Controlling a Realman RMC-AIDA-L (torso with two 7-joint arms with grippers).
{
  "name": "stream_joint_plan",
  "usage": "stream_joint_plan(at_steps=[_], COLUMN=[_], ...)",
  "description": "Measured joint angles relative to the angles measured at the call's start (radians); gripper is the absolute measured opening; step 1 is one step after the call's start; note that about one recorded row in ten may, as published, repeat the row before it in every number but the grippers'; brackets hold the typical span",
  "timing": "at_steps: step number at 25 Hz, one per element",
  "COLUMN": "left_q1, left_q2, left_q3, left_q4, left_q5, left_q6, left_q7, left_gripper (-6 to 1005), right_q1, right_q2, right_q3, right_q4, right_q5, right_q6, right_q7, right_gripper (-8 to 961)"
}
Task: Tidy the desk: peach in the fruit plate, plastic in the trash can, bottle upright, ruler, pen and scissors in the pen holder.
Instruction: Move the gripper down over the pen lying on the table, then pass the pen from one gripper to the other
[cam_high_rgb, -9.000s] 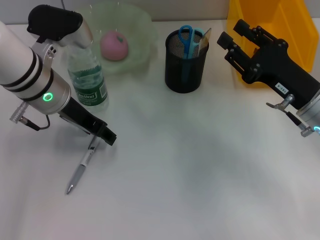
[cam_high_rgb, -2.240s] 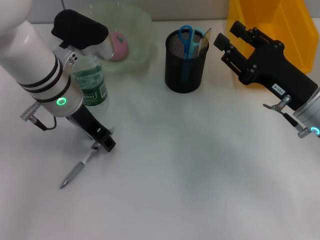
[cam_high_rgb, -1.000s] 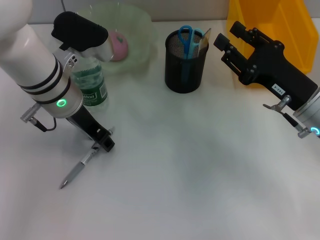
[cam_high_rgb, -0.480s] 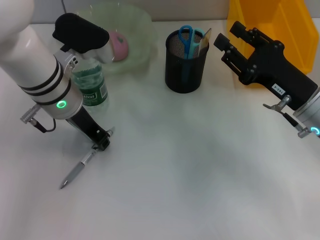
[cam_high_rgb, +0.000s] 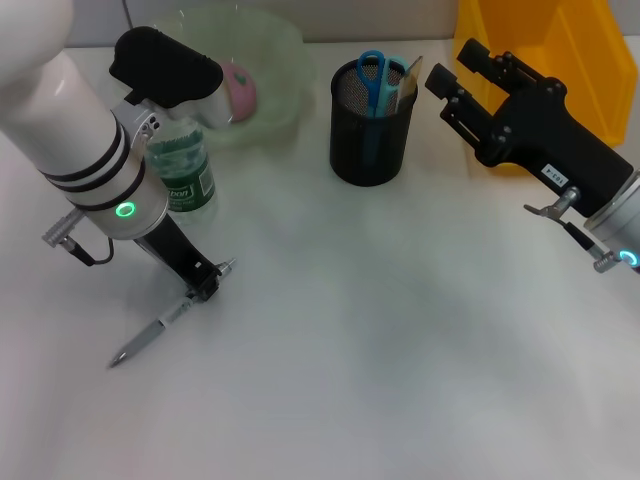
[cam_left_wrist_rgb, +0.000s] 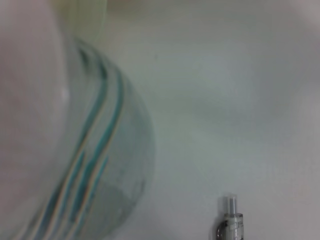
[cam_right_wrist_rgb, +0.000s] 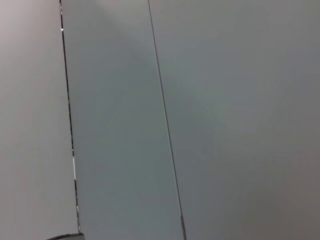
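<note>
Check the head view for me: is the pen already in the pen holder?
No, the pen lies on the table at the left gripper, well apart from the pen holder.

an office-style desk set up as a robot lab: a plain white counter (cam_high_rgb: 400, 350), a black mesh pen holder (cam_high_rgb: 371, 122), a yellow bin (cam_high_rgb: 560, 50), pale wall panels behind.

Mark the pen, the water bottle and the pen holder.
pen (cam_high_rgb: 160, 325), head view, middle of its barrel.
water bottle (cam_high_rgb: 185, 180), head view, on its green label.
pen holder (cam_high_rgb: 368, 150), head view, front of the mesh wall.
</note>
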Motion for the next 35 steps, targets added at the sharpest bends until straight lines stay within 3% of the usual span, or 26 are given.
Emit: stream_joint_plan(at_steps=[10,15,23,27,28,35], left_q1=[-0.001,0.018,0.116,0.146,0.211,0.350], left_q2=[0.001,0.003,0.001,0.003,0.005,0.009], left_q3=[0.001,0.001,0.000,-0.001,-0.007,-0.051], left_q4=[0.010,0.086,0.380,0.468,0.619,0.850], left_q5=[0.002,0.000,-0.017,-0.030,-0.055,-0.259], left_q6=[-0.001,0.011,0.007,0.009,0.002,-0.027], left_q7=[0.001,-0.004,-0.025,-0.030,-0.033,0.044], left_gripper=[174,174,174,174,174,174], right_q1=[0.002,0.002,-0.016,-0.036,-0.043,-0.072], right_q2=[0.000,0.000,0.000,0.000,0.000,-0.001], right_q3=[0.000,0.000,0.000,0.001,0.001,0.025], right_q4=[0.002,0.001,0.004,0.006,0.005,-0.001], right_q5=[0.000,0.007,0.029,0.040,0.040,0.042], right_q6=[0.001,0.000,-0.025,-0.064,-0.078,-0.114], right_q7=[0.000,0.000,0.000,0.007,0.011,0.022], right_gripper=[504,503,503,502,502,503])
